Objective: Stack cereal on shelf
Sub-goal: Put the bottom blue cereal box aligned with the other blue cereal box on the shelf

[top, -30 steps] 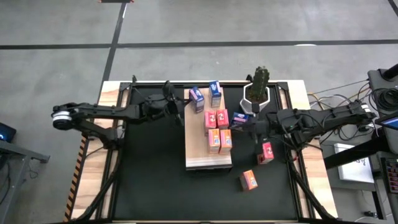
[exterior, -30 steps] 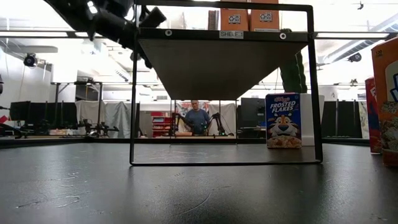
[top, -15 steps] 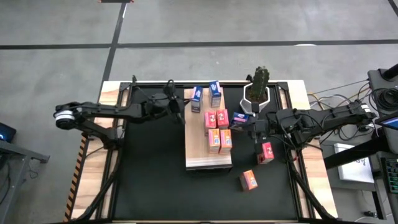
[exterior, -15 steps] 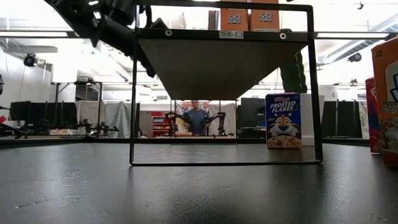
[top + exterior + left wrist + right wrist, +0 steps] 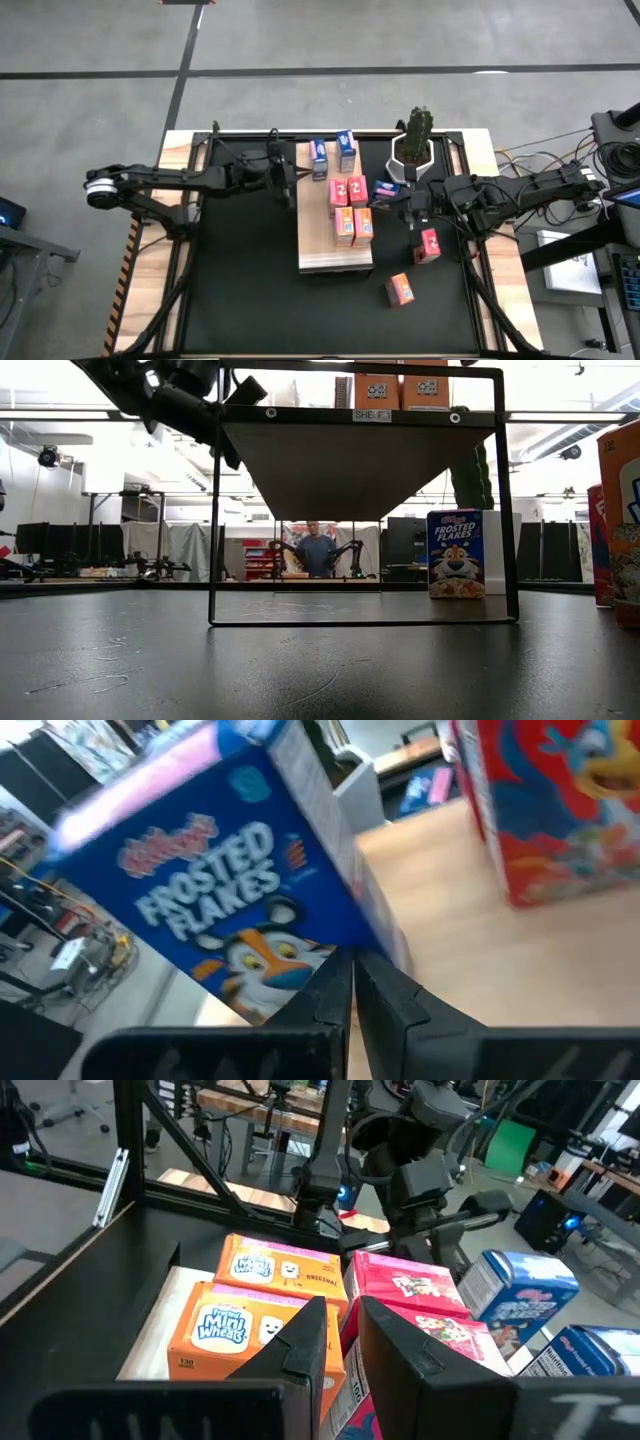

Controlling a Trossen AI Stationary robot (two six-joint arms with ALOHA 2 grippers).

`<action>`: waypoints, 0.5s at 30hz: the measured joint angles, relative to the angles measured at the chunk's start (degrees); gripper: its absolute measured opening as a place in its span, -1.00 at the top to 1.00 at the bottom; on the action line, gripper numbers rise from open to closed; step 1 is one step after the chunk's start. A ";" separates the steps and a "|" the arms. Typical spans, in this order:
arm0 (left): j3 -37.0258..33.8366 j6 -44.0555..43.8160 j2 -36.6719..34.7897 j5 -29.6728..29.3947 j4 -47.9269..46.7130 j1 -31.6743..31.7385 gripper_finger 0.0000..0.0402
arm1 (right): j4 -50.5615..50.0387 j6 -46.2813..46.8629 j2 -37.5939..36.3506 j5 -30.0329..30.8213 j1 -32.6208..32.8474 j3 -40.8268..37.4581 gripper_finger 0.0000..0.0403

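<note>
The shelf (image 5: pixel 335 256) is a light wood board on a black frame, raised above the mat. On it stand two blue cereal boxes at the far end, two pink ones (image 5: pixel 347 190) and two orange ones (image 5: pixel 353 227). My left gripper (image 5: pixel 293 180) is shut at the shelf's left edge, against the far-left blue box (image 5: pixel 318 159) (image 5: pixel 230 910). My right gripper (image 5: pixel 404 205) (image 5: pixel 345 1342) hovers off the shelf's right edge, fingers a little apart with nothing between them. Three more boxes, blue (image 5: pixel 386 190), red (image 5: pixel 428 245) and orange (image 5: pixel 400 290), stand on the mat. My left gripper touches the blue box's printed front near its lower edge (image 5: pixel 318 956) with the tips of its shut fingers. The fingers come nearly level from the table's left. The box stands on the shelf.
A cactus in a white pot (image 5: pixel 413 148) stands at the far right, beside the shelf. The black frame's bars (image 5: pixel 213 510) run around the shelf. In the low view a person (image 5: pixel 318 550) shows far off in the room behind.
My left gripper has turned at the wrist while staying near the shelf's left edge. The far-left blue box, slanted before, has turned a little on the shelf and now stands squarer to it.
</note>
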 joint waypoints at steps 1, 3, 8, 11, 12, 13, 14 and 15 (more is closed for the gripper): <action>0.00 0.17 0.29 -0.03 1.14 0.03 1.00 | 0.01 0.37 0.00 0.00 0.00 0.00 0.74; 0.00 0.48 0.59 -0.03 1.82 0.17 1.00 | -0.01 0.82 0.00 0.00 0.00 0.00 0.74; 0.00 0.71 0.78 -0.05 1.83 0.56 1.00 | -0.03 0.97 0.00 0.00 0.00 0.00 0.74; 0.00 0.71 0.78 -0.05 1.98 0.96 1.00 | -0.04 1.00 0.02 0.00 0.00 0.00 0.74; 0.00 0.71 0.78 -0.05 1.98 1.18 1.00 | -0.04 1.15 0.02 0.00 0.00 0.00 0.74; 0.00 0.71 0.78 -0.01 2.00 1.42 1.00 | -0.04 1.58 0.02 0.00 0.00 0.00 0.74; 0.00 0.71 0.78 -0.01 2.09 1.75 1.00 | -0.04 1.77 0.02 0.00 0.00 0.00 0.74; 0.00 0.71 0.78 -0.01 2.27 2.06 1.00 | -0.04 1.94 0.02 0.00 0.00 0.00 0.74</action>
